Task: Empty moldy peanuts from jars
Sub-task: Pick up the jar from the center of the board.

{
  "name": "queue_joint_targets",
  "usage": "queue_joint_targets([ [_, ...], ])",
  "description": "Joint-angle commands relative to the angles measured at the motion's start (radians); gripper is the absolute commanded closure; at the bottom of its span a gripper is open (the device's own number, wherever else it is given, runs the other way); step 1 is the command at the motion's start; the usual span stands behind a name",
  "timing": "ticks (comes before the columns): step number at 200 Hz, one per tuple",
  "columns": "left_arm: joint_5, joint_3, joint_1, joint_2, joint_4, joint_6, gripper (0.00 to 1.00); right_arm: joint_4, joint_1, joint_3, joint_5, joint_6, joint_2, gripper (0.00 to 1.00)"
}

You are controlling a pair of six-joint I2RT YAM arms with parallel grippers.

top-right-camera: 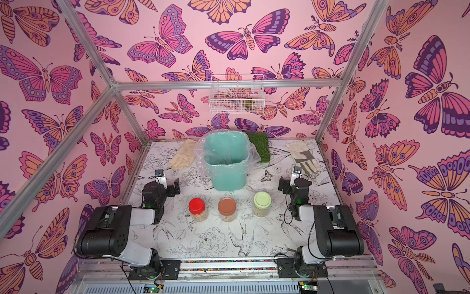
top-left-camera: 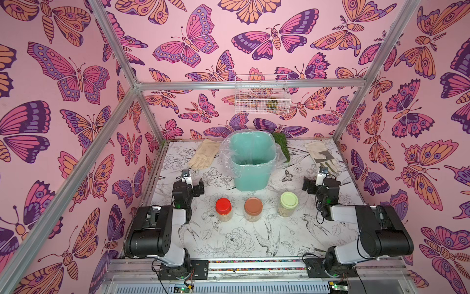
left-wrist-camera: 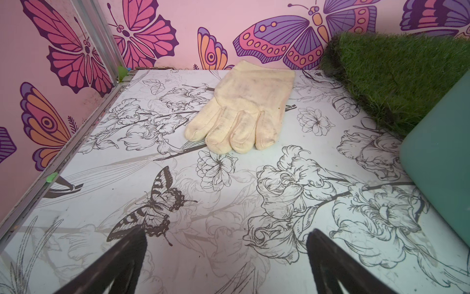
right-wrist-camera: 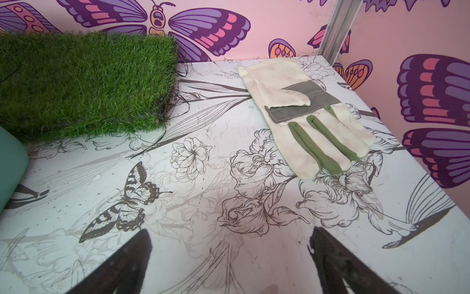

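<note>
Teal plastic-lined bin [top-left-camera: 250, 178] stands just beyond three upright jars [top-left-camera: 253, 210], lids up, rowed left to right, moldy peanuts [top-left-camera: 224, 218] inside. Left gripper [left-wrist-camera: 226, 234] and right gripper [right-wrist-camera: 229, 233] flank the row, fingers wide, empty.

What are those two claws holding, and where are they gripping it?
Nothing. The left gripper and right gripper are both open and empty; the jars stand untouched.

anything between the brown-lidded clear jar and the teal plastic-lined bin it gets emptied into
Nothing visible. Only bare printed tabletop lies between the brown-lidded clear jar and the teal plastic-lined bin behind it.
</note>
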Motion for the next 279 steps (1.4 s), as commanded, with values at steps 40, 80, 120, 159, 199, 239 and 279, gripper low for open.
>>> queue_joint_targets([
  [40,0.042,0.013,0.013,-0.254,-0.212,-0.008,0.0,-0.326,-0.005,0.127,0.016,0.027,-0.143,0.01],
  [80,0.101,0.173,0.044,-0.46,-0.569,0.02,0.0,-0.527,-0.004,0.189,0.026,0.061,-0.315,0.01],
  [120,0.157,0.33,0.058,-0.543,-0.861,0.024,0.0,-0.8,-0.004,0.294,-0.025,0.085,-0.497,0.01],
  [159,0.206,0.488,0.077,-0.489,-1.105,-0.014,0.0,-1.019,0.002,0.418,-0.21,0.08,-0.632,0.0],
  [199,0.271,0.567,0.106,-0.428,-1.159,-0.076,0.0,-1.256,0.13,0.598,-0.347,-0.008,-0.649,0.0],
  [239,0.282,0.596,0.123,-0.383,-1.184,-0.123,0.0,-1.447,0.407,0.777,-0.348,-0.083,-0.579,0.0],
  [279,0.274,0.585,0.139,-0.357,-1.19,-0.157,0.0,-1.574,0.729,0.939,-0.255,-0.137,-0.429,0.0],
])
